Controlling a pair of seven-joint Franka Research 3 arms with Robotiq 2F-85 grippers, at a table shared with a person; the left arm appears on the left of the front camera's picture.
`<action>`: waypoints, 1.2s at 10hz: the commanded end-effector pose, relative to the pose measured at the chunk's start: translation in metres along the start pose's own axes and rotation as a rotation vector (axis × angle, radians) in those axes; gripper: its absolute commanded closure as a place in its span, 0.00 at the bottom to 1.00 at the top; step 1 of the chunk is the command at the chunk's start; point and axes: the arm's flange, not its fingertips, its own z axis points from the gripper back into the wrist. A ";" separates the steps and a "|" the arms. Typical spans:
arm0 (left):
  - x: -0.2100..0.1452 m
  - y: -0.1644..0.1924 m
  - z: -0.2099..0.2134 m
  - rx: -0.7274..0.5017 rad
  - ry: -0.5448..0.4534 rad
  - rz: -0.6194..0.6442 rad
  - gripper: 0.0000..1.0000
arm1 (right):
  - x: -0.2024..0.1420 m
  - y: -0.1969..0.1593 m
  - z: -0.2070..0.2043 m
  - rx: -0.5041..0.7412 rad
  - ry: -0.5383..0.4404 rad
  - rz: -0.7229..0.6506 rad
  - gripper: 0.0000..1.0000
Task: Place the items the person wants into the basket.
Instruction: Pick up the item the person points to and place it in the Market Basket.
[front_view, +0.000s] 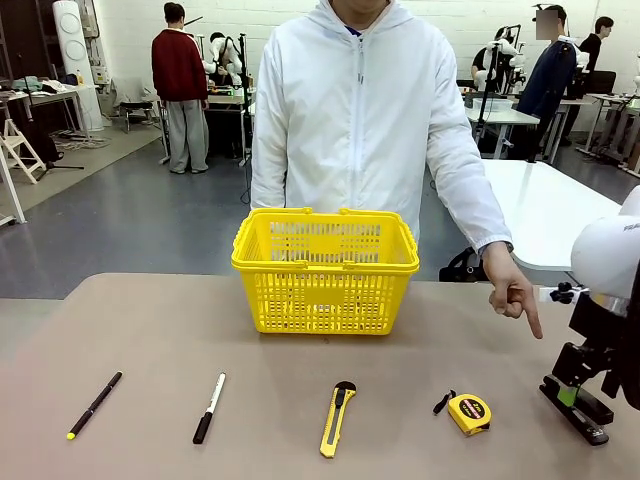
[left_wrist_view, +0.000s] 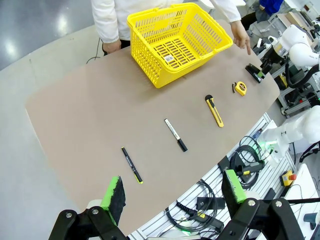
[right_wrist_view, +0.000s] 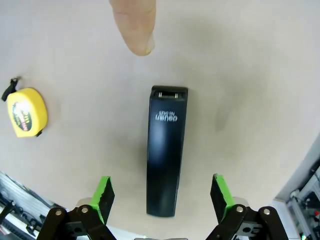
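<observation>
The person's forefinger (right_wrist_view: 134, 25) points down at a black stapler (right_wrist_view: 166, 150), so that looks to be the item wanted. It lies on the desk (front_view: 150, 330) at the lower right of the front view. The right hand (right_wrist_view: 161, 192) hangs directly over it, spread fully and holding nothing. In the right wrist view the stapler's long axis runs up the frame, its near end between the two green pads, so closing would likely pinch its long sides. The left hand (left_wrist_view: 174, 189), also wide open and empty, is high over the opposite end of the desk, well apart from the stapler. The yellow basket (front_view: 320, 267) stands mid-frame in the front view, up and left of the stapler.

Counted: one stapler, one tape measure (right_wrist_view: 27, 112), one utility knife (front_view: 337, 418), one white marker (front_view: 209, 408), one black pen (front_view: 94, 405) with a yellow tip, one basket.
</observation>
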 end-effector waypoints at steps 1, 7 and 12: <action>-0.001 0.000 0.001 -0.013 -0.006 -0.014 0.00 | 0.006 -0.001 -0.011 -0.037 0.000 0.020 0.00; -0.001 0.000 0.001 -0.013 -0.006 -0.014 0.00 | 0.005 -0.003 -0.011 -0.028 0.020 0.040 1.00; -0.001 0.000 0.001 -0.013 -0.006 -0.014 0.00 | 0.004 -0.002 -0.012 -0.033 0.026 0.036 1.00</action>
